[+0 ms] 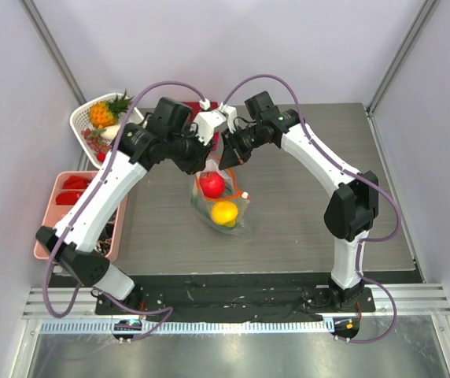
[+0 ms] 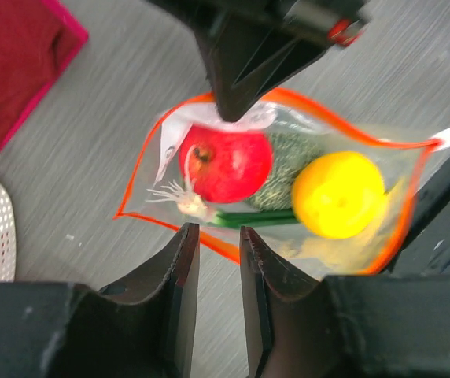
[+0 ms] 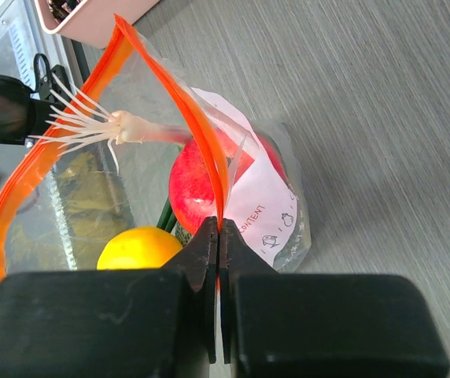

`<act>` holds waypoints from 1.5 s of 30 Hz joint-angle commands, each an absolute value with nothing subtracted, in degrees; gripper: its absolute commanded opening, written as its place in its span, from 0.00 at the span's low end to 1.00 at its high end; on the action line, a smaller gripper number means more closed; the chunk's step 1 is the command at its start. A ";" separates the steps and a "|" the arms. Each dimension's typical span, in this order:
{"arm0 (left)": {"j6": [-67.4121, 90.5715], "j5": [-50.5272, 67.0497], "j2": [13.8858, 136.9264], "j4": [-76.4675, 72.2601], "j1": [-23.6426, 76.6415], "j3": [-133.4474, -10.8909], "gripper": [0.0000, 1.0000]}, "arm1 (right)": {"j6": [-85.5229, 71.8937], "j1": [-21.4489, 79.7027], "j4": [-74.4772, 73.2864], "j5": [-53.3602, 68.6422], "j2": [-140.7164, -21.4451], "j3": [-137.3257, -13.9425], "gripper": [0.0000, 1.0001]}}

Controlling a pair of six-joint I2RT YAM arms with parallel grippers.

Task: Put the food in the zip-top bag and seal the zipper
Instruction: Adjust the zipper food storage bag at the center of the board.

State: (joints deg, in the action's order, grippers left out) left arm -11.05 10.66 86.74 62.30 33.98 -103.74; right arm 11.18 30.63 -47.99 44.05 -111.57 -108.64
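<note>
The clear zip-top bag (image 1: 237,222) stands mid-table with its mouth open. Inside are the red apple (image 2: 225,161), the yellow citrus (image 2: 337,193), the netted green melon (image 2: 292,169) and the green onion (image 2: 241,216). My right gripper (image 3: 219,228) is shut on the orange-red zipper (image 3: 182,94) at the far mouth edge and holds it up; it also shows in the left wrist view (image 2: 237,87). My left gripper (image 2: 213,235) is open, with the near zipper strip (image 2: 219,248) lying beyond its fingertips. From above, both grippers (image 1: 197,164) (image 1: 229,160) meet over the bag.
A white basket (image 1: 79,122) with a pineapple stands at the back left. A pink tray (image 1: 48,228) sits along the left edge. A dark red cloth (image 2: 12,71) lies behind the bag.
</note>
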 commanded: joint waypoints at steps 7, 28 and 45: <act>-14.77 5.53 90.61 67.76 34.54 -108.89 0.38 | 9.14 30.59 -45.53 46.23 -108.72 -111.00 0.01; -13.10 5.45 95.54 64.51 34.80 -107.93 0.03 | 8.26 29.62 -45.00 47.37 -108.72 -110.57 0.01; -14.24 1.32 100.19 64.86 36.56 -102.40 0.00 | 6.59 27.42 -42.54 50.45 -108.37 -109.16 0.01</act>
